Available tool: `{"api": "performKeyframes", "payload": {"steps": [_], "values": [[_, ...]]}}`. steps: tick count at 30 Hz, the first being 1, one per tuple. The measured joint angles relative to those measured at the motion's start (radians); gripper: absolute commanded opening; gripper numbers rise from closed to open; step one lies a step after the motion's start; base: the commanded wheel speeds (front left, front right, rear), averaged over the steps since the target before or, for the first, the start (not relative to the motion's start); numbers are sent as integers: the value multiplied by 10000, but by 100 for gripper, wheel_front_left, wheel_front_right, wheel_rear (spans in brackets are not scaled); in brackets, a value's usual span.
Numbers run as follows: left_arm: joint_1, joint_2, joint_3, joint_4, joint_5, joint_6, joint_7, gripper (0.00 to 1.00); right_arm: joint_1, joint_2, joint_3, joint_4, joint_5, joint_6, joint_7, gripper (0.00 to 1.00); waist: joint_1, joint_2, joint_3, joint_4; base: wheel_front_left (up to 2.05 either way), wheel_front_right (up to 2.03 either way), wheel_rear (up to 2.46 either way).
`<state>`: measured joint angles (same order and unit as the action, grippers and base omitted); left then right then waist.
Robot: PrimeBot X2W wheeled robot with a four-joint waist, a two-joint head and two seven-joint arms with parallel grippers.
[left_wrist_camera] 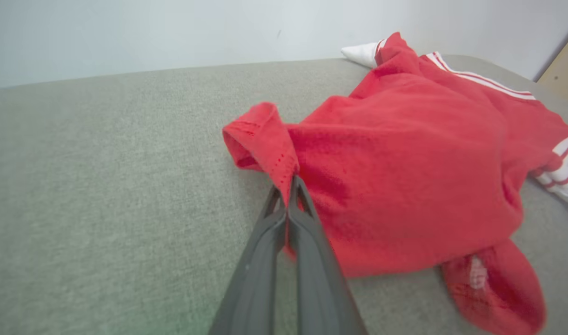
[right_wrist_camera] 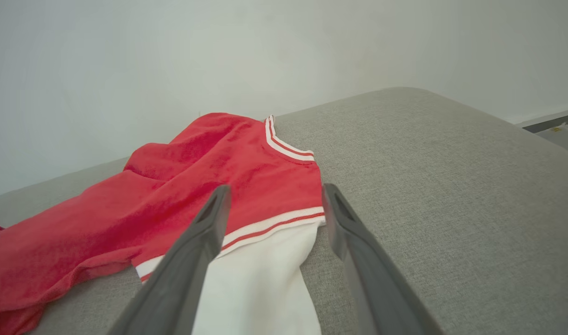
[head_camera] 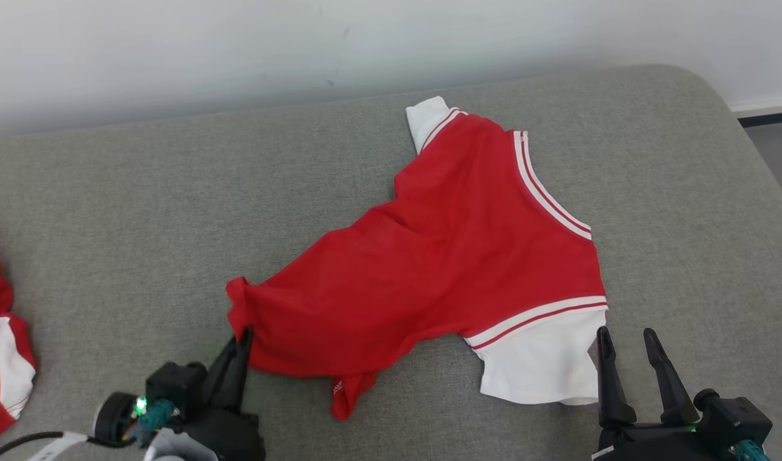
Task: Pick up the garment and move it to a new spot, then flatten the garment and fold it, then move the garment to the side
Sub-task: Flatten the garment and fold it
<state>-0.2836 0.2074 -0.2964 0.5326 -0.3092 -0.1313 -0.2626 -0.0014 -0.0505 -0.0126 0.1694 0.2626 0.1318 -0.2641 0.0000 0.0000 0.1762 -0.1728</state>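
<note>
The garment (head_camera: 442, 256) is a red shirt with white sleeves and white stripe trim, lying crumpled on the grey cushion (head_camera: 141, 211). My left gripper (head_camera: 243, 336) is shut on the garment's bunched left corner; in the left wrist view the closed fingertips (left_wrist_camera: 290, 186) pinch a red fold (left_wrist_camera: 265, 139). At the lower right, my right gripper (head_camera: 627, 342) stands open beside the near white sleeve (head_camera: 538, 365). In the right wrist view its fingers (right_wrist_camera: 274, 200) straddle the sleeve's (right_wrist_camera: 265, 279) right edge, above the fabric.
A second red and white garment (head_camera: 0, 358) lies bunched at the cushion's left edge. A pale wall (head_camera: 237, 51) runs behind the cushion. The cushion's rounded right edge (head_camera: 762, 160) drops to a floor strip at the far right.
</note>
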Motion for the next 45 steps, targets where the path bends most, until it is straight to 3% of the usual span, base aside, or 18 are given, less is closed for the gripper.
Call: {"api": "performKeyframes", "payload": {"steps": [13,21,36,45], "values": [[-500,637,984,-3035,765,-2,0,0,61,2,-19,86,94,0,0,100,0,0,-551,568,0,0,0],[6,708,612,-4207,1315,-2,0,0,321,2,-125,104,180,0,0,100,0,0,-847,684,0,0,0],[2188,-851,-963,-3306,943,75,27,0,408,-4,-393,102,190,0,0,100,0,0,-636,779,0,0,0],[1936,-1166,-3689,-3687,523,13,2,0,425,0,-445,151,184,0,0,100,-1,0,-598,1139,0,0,0]]}}
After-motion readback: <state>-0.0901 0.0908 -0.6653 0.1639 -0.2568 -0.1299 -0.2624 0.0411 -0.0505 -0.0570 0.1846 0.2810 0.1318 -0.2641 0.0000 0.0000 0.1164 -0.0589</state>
